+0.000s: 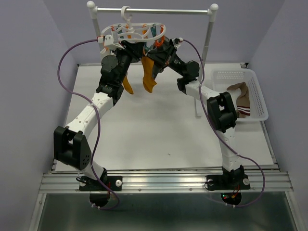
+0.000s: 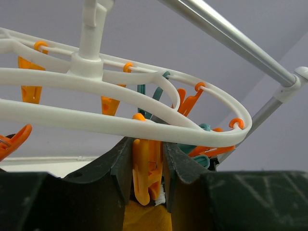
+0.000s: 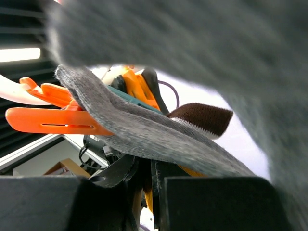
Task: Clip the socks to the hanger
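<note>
Hanger (image 1: 137, 30): hanging by its hook from the rail (image 1: 159, 10) at the 12 o'clock edge of the bench (image 1: 154, 139); both arms are reaching up to it.
Left fingers (image 2: 115, 173): pressing on an orange clip (image 2: 146, 175) from both sides, just under the frame's near ring.
Right fingers (image 3: 216, 202): standing almost together with a sliver of mustard showing in the gap; judged to be pinching the mustard sock (image 1: 148, 77) dangling beneath them.
Second mustard sock (image 1: 127, 84): hanging at 9 o'clock of the first, behind the left arm; whether a clip is holding it cannot be told.
Grey sock (image 3: 144, 130): draping across the right wrist view, brown toe showing; its support is hidden.
Striped sock (image 1: 243, 103): lying in the basket (image 1: 260, 91) at 3 o'clock.
Handling: the socks are looking light and limp, likely sagging wherever unsupported. Best pinched just below the cuff, leaving an edge free for the clip. The hanger is likely swinging freely when pushed.
</note>
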Controlling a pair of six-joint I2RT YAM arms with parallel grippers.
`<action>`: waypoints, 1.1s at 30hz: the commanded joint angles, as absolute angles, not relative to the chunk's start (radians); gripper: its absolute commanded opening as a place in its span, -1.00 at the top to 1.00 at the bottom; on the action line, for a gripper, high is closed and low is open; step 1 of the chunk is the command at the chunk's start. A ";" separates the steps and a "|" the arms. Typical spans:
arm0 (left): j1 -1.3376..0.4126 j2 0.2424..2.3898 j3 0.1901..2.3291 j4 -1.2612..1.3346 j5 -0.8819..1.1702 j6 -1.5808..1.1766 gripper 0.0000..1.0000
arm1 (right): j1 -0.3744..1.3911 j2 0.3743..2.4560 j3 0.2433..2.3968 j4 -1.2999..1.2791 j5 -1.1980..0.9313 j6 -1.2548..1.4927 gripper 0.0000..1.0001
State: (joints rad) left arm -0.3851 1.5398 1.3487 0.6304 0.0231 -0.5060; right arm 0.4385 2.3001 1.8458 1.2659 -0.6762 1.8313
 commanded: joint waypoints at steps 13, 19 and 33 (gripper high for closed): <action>-0.399 1.516 1.379 0.670 -0.037 -0.491 1.00 | 0.434 2.303 1.899 1.472 -0.696 1.910 0.78; -0.397 1.509 1.377 0.672 -0.051 -0.489 1.00 | 0.434 2.309 1.882 1.523 -0.681 1.957 0.80; -0.399 1.508 1.371 0.684 -0.037 -0.511 1.00 | 0.434 2.310 1.865 1.546 -0.684 1.974 0.81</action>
State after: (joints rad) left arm -0.3935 1.5398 1.3487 0.6308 -0.0334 -0.5087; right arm 0.4385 2.3047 1.8591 1.2709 -0.6888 1.9556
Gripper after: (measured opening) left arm 0.381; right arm 0.125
